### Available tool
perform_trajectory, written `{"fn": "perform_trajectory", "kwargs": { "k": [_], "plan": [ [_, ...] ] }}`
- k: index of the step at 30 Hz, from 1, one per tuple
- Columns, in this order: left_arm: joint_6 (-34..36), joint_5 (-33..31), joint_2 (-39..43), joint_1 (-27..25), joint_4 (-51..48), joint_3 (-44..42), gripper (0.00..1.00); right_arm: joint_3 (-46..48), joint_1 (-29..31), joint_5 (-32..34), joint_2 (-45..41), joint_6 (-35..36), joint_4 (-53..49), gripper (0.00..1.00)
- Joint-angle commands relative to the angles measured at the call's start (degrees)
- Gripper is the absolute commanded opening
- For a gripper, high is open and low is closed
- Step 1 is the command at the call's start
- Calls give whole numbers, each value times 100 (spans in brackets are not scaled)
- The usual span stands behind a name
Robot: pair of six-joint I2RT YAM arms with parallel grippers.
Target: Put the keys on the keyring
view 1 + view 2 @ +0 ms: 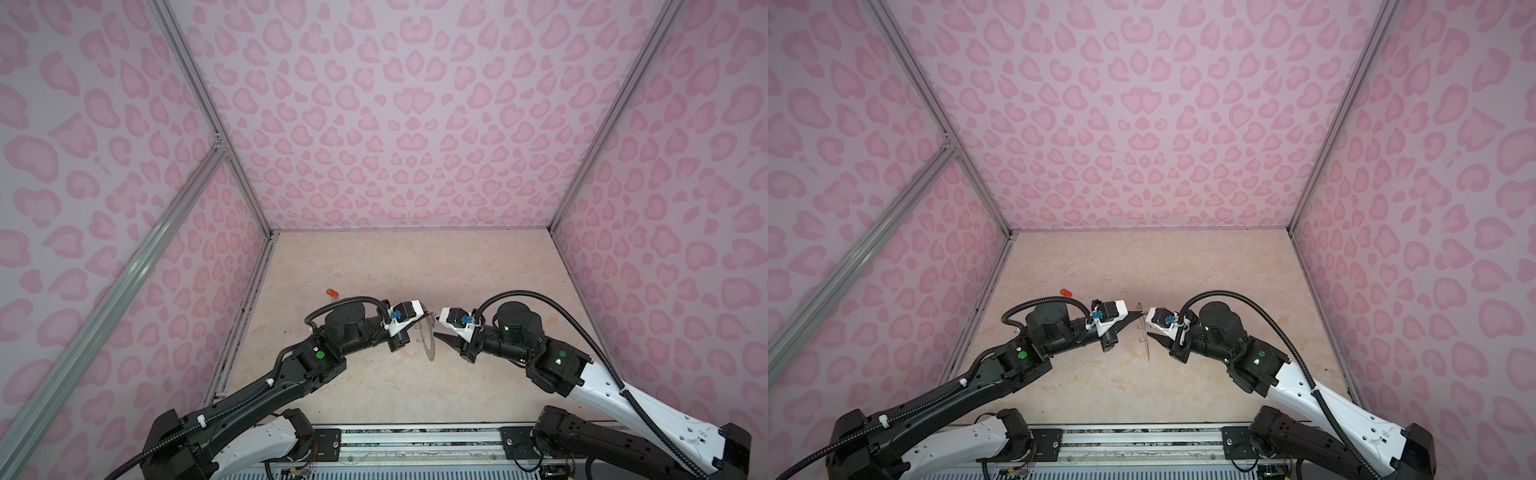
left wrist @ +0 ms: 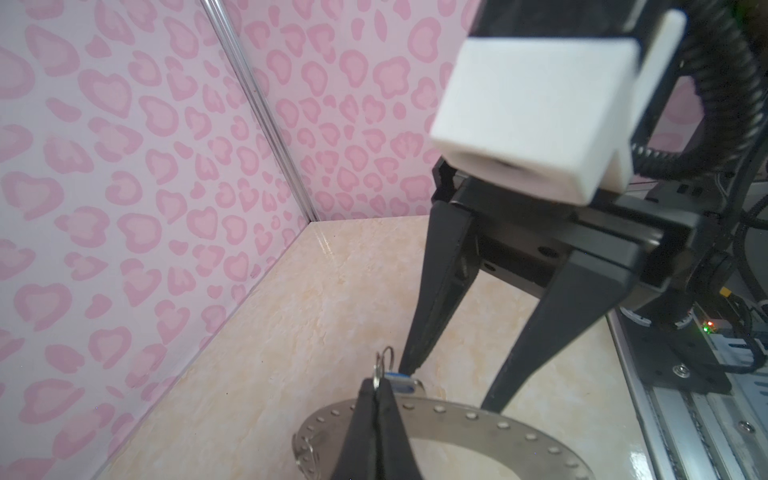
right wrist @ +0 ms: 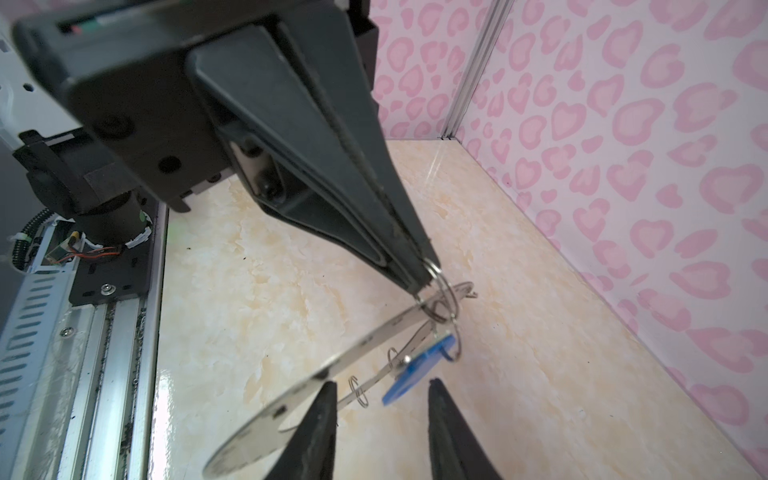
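Flat grey metal keyring [image 3: 291, 399], with a wide central hole, tiny holes round the rim and small wire loops on the edge. Lifted clear of the table [image 1: 374, 257] at mid-scene, standing on edge, seen almost edge-on in both top views. Pinched at the far upper rim by the closed left pincer [image 3: 419, 286]. Blue-tagged key [image 3: 419, 370] dangling from a wire ring at that pinched spot, just beside the disc. Red-orange-tagged key [image 1: 331, 292] lying flat on the table, far left, well apart from the keyring; blade too small to make out.
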State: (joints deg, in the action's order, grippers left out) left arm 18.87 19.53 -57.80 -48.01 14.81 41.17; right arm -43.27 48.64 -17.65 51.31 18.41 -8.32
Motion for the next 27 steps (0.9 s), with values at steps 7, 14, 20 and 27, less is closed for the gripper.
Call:
{"fn": "perform_trajectory", "kwargs": {
  "k": [7,14,20,27],
  "plan": [
    [-345,-169,155,45,799,-127,3,92,403,1184,133,-489,729,34],
    [-406,-286,116,54,853,-109,3,-108,704,1895,400,-812,811,30],
    [-409,-414,104,53,848,-109,3,-237,743,2145,456,-942,806,27],
    [-440,-529,95,50,871,-105,3,-357,804,2256,555,-946,685,25]
  ]
}}
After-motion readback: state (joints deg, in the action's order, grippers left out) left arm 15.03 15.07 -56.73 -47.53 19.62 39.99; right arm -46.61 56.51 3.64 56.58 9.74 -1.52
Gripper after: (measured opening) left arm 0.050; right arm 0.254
